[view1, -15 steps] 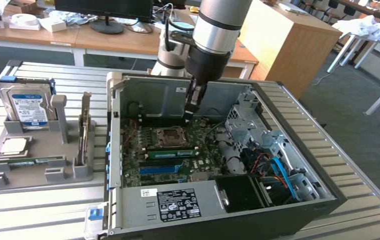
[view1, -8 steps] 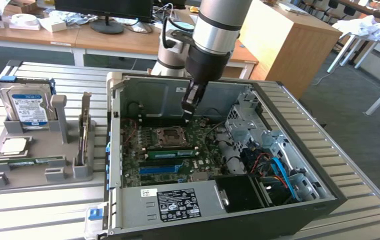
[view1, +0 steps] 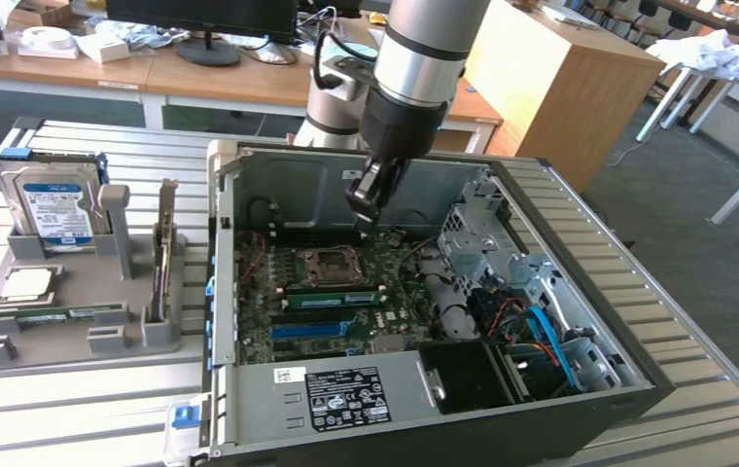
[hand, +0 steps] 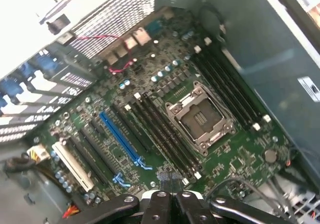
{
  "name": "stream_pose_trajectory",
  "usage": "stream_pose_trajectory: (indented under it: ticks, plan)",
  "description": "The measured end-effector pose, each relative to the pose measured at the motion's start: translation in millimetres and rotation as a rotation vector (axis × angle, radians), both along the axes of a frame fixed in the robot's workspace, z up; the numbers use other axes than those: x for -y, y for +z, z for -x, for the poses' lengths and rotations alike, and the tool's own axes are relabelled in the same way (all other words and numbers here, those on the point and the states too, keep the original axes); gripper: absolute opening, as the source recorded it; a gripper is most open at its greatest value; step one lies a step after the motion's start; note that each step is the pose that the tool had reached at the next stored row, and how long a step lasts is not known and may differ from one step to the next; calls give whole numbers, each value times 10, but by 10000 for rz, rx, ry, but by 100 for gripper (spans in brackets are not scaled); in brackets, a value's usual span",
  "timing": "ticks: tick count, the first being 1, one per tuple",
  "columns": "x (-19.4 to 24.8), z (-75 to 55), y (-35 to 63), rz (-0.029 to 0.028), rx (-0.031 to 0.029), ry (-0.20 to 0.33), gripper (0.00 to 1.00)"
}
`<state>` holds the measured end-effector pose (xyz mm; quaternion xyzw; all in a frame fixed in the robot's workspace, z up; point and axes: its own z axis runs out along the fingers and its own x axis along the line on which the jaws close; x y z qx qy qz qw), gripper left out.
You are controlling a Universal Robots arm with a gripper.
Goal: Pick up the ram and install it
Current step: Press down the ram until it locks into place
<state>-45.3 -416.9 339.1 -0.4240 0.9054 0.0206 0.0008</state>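
The ram [view1: 65,313], a thin green stick, lies along the front of the grey holder tray [view1: 32,355] at the exterior view's left, outside the computer case [view1: 578,418]. My gripper [view1: 366,216] hangs inside the open case, above the motherboard [view1: 331,311] and just behind the empty processor socket [view1: 331,261]. In the wrist view the gripper [hand: 168,180] is shut with its fingertips together and nothing seen between them. It hovers over the end of the dark memory slots [hand: 165,136] beside the socket [hand: 200,116]. One of those slots already holds a green memory stick.
On the tray stand a blue-labelled hard drive [view1: 55,209], a square silver processor [view1: 28,284] and a thin board on edge [view1: 162,248]. Case walls, a drive cage [view1: 486,243] and blue cables [view1: 545,326] ring the motherboard. A blue expansion slot [hand: 122,139] runs alongside.
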Motion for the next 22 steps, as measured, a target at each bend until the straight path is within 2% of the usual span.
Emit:
stream_pose_trajectory:
  ticks: [22]
  plan:
    - [0, 0, -38, 0, 0, -3998, 10]
